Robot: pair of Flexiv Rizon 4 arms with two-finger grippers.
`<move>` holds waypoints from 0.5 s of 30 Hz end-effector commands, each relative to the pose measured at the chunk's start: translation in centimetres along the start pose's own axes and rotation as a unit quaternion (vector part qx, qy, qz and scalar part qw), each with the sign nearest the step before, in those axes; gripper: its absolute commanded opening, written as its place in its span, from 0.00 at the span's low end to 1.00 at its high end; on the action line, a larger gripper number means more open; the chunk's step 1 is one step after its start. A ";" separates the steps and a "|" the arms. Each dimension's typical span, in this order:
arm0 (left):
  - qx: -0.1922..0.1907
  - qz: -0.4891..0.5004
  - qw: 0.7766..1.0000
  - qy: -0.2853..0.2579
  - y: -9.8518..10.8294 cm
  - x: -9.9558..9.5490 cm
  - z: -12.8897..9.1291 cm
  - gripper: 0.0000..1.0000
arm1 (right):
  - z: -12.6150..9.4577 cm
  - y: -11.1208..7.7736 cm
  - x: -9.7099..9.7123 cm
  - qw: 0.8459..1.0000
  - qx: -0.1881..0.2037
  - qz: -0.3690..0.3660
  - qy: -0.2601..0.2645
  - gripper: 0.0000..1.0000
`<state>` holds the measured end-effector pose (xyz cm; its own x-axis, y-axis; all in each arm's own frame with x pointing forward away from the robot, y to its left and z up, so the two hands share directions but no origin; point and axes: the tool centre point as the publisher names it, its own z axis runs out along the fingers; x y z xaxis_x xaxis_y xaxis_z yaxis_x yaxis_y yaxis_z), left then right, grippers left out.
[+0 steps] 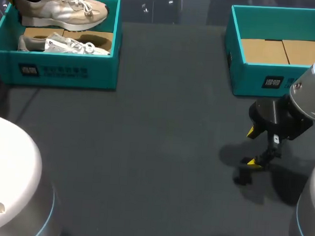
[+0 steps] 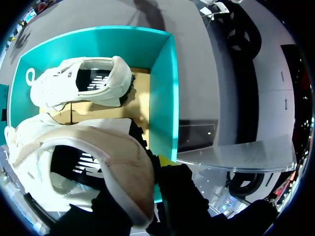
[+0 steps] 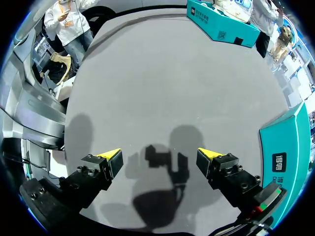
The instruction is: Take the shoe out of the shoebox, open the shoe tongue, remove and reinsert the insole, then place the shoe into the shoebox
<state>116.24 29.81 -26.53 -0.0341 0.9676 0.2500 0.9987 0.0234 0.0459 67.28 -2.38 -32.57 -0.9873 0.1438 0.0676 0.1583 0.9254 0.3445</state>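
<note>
We judge this the put-in step: our left hand (image 2: 145, 182) grips the cream lace-up sneaker (image 1: 62, 9) over the far-left teal cardboard shoebox (image 1: 63, 68), our right hand (image 3: 159, 156) is open and empty, and next we should set the sneaker in the box.

Teal box (image 1: 68, 74) with tan floor, beige-and-cream shoe (image 1: 62, 11), white shoe (image 1: 65, 45), dark grey table (image 1: 144, 149), yellow fingertips (image 3: 111, 154).
</note>
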 end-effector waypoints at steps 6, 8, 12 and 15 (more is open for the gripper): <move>-0.002 0.004 1.000 0.010 -0.1 -0.5 2.1 0.00 | 0.0 0.0 0.1 1.000 0.001 0.000 -0.001 1.00; -0.004 0.004 1.000 0.014 0.0 -0.7 2.4 0.00 | 0.0 0.0 0.1 1.000 0.001 0.000 -0.001 1.00; -0.008 0.001 1.000 0.016 0.2 -1.1 2.9 0.00 | 0.0 0.0 0.1 1.000 0.001 0.000 -0.001 1.00; -0.009 0.000 1.000 0.015 0.2 -1.5 3.2 0.00 | 0.0 0.0 0.1 1.000 0.001 0.000 -0.001 1.00</move>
<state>116.47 29.31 -29.71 -0.0353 0.9603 0.2769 0.9979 0.0190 0.0613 67.28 -2.38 -32.57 -0.9873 0.1438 0.0676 0.1583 0.9254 0.3445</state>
